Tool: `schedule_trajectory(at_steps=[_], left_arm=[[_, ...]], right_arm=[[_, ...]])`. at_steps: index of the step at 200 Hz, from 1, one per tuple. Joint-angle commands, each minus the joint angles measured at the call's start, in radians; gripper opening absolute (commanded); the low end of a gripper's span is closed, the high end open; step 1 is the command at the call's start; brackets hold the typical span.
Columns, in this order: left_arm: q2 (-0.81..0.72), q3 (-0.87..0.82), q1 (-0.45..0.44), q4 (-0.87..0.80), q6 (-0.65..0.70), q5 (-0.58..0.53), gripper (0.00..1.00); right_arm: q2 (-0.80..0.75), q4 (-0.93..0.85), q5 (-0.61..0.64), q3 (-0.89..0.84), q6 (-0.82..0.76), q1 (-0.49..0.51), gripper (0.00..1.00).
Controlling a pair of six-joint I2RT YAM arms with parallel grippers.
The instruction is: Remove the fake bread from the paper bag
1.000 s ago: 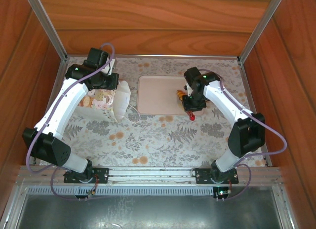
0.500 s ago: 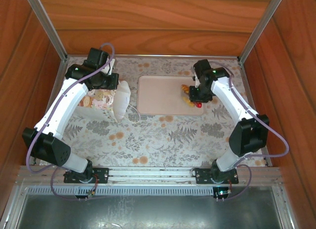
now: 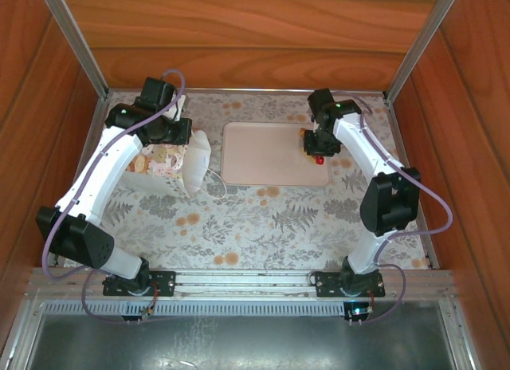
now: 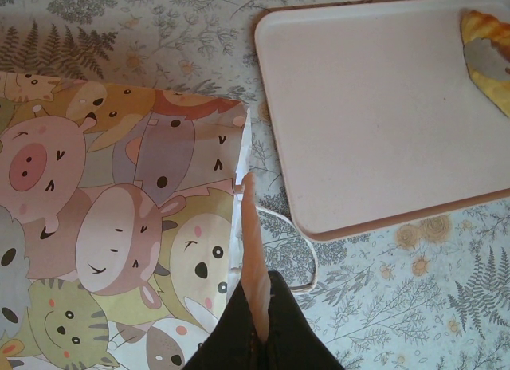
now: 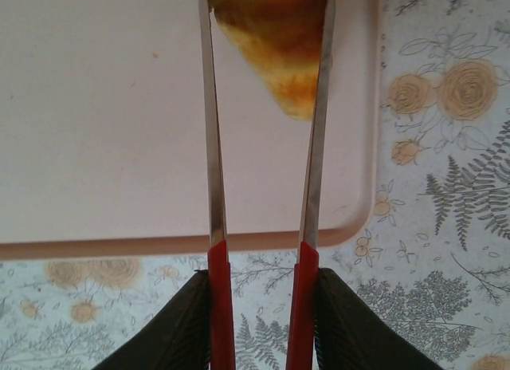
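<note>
The paper bag [image 3: 167,161] lies on its side at the left, printed with cartoon animals [image 4: 119,226], its mouth toward the tray. My left gripper [image 4: 259,306] is shut on the bag's upper rim at the mouth. My right gripper [image 5: 259,282] is shut on red-handled metal tongs [image 5: 211,147]. The tongs pinch one golden-brown striped piece of fake bread [image 5: 279,43] over the far right part of the beige tray [image 5: 103,107]. From above, that bread [image 3: 309,137] sits just beside the right gripper [image 3: 319,145]. The left wrist view catches it at the tray's corner [image 4: 486,59].
The beige tray [image 3: 255,159] lies in the middle of the floral tablecloth, right of the bag. A white cord handle [image 4: 307,258] trails from the bag's mouth onto the cloth. Wooden walls close in the table on three sides.
My right arm has carried the bread in the tongs from the tray's near right edge up toward its far right corner. The left arm and bag have not moved.
</note>
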Motion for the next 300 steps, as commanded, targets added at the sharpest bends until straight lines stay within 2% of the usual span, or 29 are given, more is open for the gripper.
schedule_trajectory(at_steps=[1,78,109,141,243,262,300], left_arm=[[-0.005,-0.008,0.006,0.016,-0.004,0.011,0.0],[0.003,-0.007,0.005,0.018,-0.002,0.016,0.0],[-0.003,-0.011,0.005,0.017,-0.002,0.013,0.0],[-0.004,-0.012,0.006,0.017,-0.002,0.014,0.0],[-0.003,-0.008,0.006,0.018,-0.005,0.022,0.0],[-0.005,-0.01,0.006,0.017,-0.006,0.021,0.0],[-0.015,-0.011,0.006,0.018,-0.007,0.015,0.0]], right_arm=[[0.004,-0.015,0.058,0.022,0.052,-0.012,0.35],[0.001,0.026,0.071,-0.008,0.123,-0.02,0.38],[0.005,0.038,0.031,-0.013,0.111,-0.025,0.46],[-0.001,0.037,0.032,-0.007,0.093,-0.033,0.49],[-0.118,0.02,0.05,-0.059,0.079,-0.033,0.49],[-0.181,0.02,0.043,-0.067,0.073,-0.033,0.48],[-0.319,0.111,-0.117,-0.147,0.015,-0.017,0.46]])
